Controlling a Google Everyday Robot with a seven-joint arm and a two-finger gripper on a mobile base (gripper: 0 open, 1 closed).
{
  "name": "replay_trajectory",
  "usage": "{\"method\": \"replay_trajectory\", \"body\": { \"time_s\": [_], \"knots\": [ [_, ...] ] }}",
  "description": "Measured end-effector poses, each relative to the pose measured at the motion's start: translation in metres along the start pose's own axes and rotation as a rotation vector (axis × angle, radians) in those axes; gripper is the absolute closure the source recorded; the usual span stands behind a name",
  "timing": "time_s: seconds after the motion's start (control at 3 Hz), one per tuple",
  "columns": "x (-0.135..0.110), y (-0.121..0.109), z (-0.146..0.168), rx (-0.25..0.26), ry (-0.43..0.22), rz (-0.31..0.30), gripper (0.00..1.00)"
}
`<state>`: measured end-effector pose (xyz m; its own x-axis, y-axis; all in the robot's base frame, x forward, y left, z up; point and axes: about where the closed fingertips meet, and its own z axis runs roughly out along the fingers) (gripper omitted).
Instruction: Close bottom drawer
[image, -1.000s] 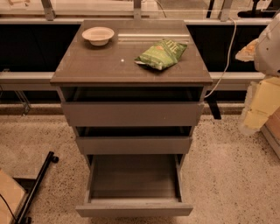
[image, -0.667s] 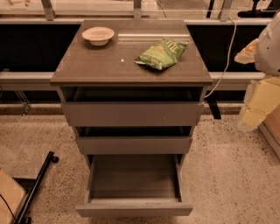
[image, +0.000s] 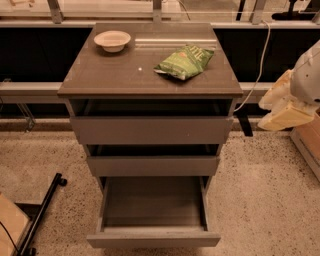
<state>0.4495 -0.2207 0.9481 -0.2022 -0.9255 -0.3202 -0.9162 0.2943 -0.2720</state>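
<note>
bottom drawer (image: 153, 210) wide open | gripper (image: 286, 107) far rt, apart frm cabinet (image: 110, 75) | gripper partly open, closing

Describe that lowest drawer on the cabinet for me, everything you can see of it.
The bottom drawer stands pulled far out and level, below the middle drawer. Its flat grey-brown front has no handle; inside is a shallow grey box that looks empty. It sits low over the speckled floor. Nothing touches it: the gripper hangs near the picture's right edge, higher up and well apart.
</note>
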Motion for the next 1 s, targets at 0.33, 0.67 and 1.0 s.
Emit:
{"method": "replay_trajectory", "body": {
  "time_s": [0.33,0.67,1.0],
  "knots": [
    [0.001,-0.001,0.026,0.044,-0.055,-0.039,0.82],
    [-0.002,-0.006,0.024,0.066,-0.059,-0.043,1.00],
    [-0.009,0.003,0.040,0.018,-0.064,-0.056,1.00]
  ]
}}
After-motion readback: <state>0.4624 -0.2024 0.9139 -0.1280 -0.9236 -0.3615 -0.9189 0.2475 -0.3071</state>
